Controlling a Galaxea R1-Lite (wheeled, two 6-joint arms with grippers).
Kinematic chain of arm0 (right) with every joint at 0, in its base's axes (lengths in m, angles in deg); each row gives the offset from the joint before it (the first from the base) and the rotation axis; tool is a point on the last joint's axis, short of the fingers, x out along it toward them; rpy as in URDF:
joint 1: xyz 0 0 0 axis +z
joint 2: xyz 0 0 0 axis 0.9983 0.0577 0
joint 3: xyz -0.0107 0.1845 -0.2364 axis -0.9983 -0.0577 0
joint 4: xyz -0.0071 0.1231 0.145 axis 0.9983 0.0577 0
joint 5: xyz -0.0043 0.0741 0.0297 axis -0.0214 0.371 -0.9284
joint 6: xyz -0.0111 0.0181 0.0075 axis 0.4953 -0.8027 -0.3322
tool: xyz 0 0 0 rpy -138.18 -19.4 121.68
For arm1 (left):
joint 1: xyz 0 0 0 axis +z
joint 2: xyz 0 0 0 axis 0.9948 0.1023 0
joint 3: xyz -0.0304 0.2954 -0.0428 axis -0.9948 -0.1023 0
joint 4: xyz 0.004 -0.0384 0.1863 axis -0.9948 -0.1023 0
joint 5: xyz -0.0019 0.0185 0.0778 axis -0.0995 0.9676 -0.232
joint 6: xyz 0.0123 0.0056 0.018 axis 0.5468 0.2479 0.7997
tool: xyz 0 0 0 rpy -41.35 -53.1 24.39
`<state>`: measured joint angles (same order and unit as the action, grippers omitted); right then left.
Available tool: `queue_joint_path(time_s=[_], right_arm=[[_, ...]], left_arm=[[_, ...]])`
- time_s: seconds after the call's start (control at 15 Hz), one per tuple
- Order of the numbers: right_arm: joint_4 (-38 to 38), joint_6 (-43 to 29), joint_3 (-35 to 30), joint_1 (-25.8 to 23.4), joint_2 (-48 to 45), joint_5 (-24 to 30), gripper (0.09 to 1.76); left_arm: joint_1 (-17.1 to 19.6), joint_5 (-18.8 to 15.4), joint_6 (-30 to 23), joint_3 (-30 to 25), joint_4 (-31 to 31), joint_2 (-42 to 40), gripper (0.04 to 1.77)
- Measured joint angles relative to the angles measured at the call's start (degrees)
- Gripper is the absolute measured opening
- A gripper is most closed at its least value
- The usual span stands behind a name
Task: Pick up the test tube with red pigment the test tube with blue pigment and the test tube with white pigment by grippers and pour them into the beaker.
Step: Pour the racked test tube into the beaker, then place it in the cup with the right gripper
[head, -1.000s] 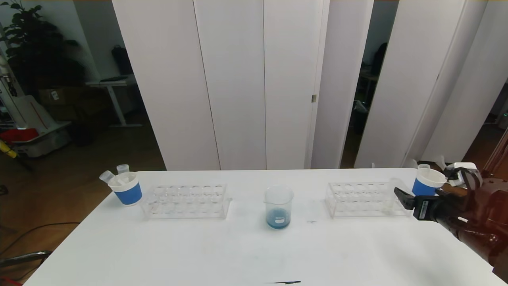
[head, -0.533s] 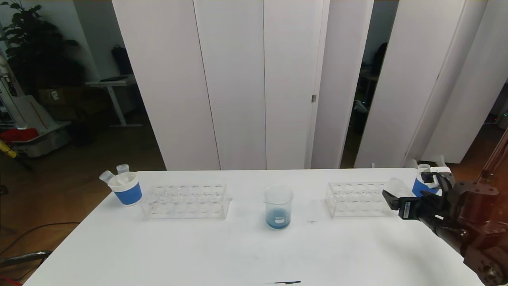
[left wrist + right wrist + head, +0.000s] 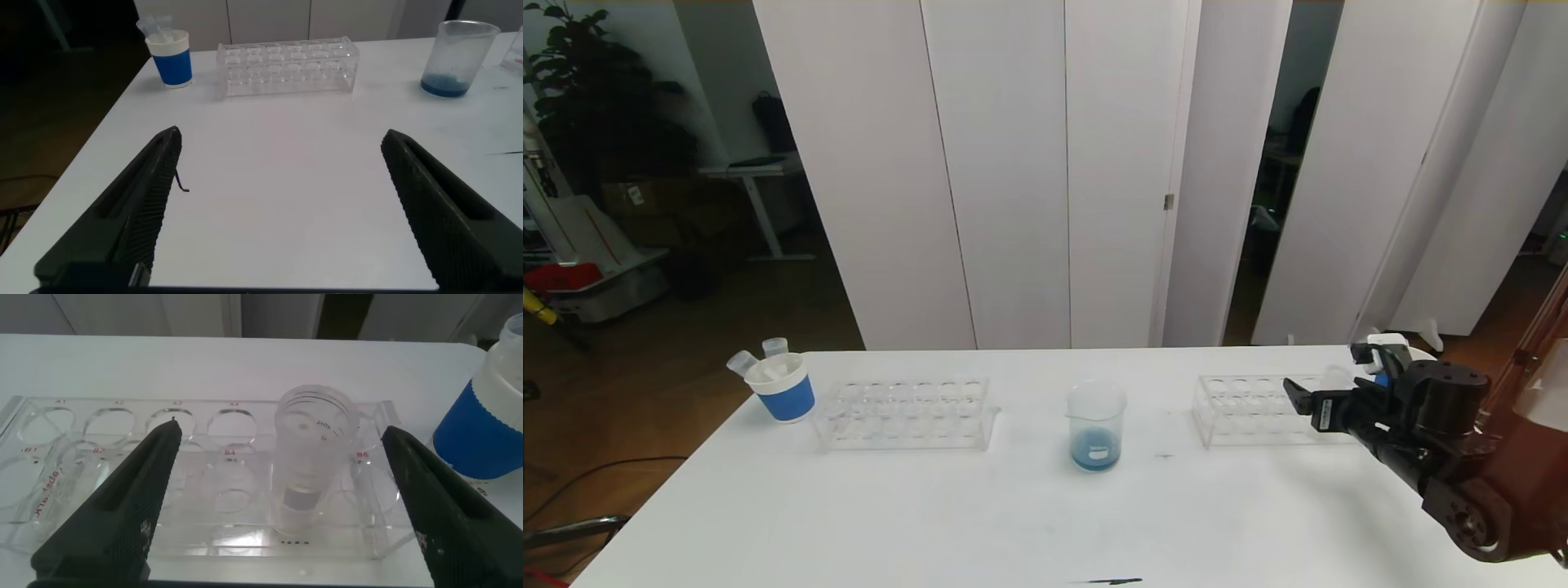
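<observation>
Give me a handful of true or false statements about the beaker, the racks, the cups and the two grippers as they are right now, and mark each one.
1. The beaker holds blue liquid at its bottom. True.
2. The right gripper is shut on a tube. False: its jaws stand open on either side of a clear tube in the right rack, not touching it.
3. The beaker stands between the two racks. True: the left rack is on its other side.
4. The left gripper holds the left paper cup. False: it is open over bare table, with the cup far off.
5. The left paper cup is empty. False: tubes stick out of it.
</observation>
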<state>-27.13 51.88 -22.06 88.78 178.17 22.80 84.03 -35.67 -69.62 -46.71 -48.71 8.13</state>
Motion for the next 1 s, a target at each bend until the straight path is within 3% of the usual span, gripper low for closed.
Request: queue_joint_path(time_s=[0.33,0.4,0.47,0.6,0.67,0.73,0.8,0.87,1.0], right_arm=[[-0.06,1.05,1.68,0.11,1.85,-1.60,1.73],[-0.09,1.05,1.88,0.22,2.04,-2.36,1.56],[-0.15,1.05,1.95,0.39,2.23,-2.97,1.27],[-0.23,1.05,2.01,0.69,2.47,-3.28,0.47],[-0.30,1.05,2.01,0.96,2.51,-3.56,0.42],[-0.33,1.05,2.01,1.05,2.56,-3.52,0.64],[-0.33,1.05,2.01,1.13,2.58,-3.52,0.67],[-0.30,1.01,2.01,1.07,2.58,-3.52,0.57],[-0.30,0.99,2.01,1.11,2.58,-3.52,0.57]], left_arm=[[0.00,0.00,-0.02,0.00,0.04,0.00,1.74],[0.00,0.02,-0.02,0.00,0.04,0.00,1.74],[0.00,0.00,0.00,0.00,0.01,0.00,1.74],[0.00,0.00,0.00,0.00,0.01,0.00,1.74],[0.00,-0.02,-0.02,0.00,0.09,0.00,1.74],[0.00,0.02,0.00,0.00,0.04,0.00,1.74],[0.00,-0.02,-0.05,0.00,0.04,0.00,1.74],[0.00,0.02,0.00,0.00,0.04,0.00,1.74],[0.00,0.00,-0.02,0.00,0.01,0.00,1.74]])
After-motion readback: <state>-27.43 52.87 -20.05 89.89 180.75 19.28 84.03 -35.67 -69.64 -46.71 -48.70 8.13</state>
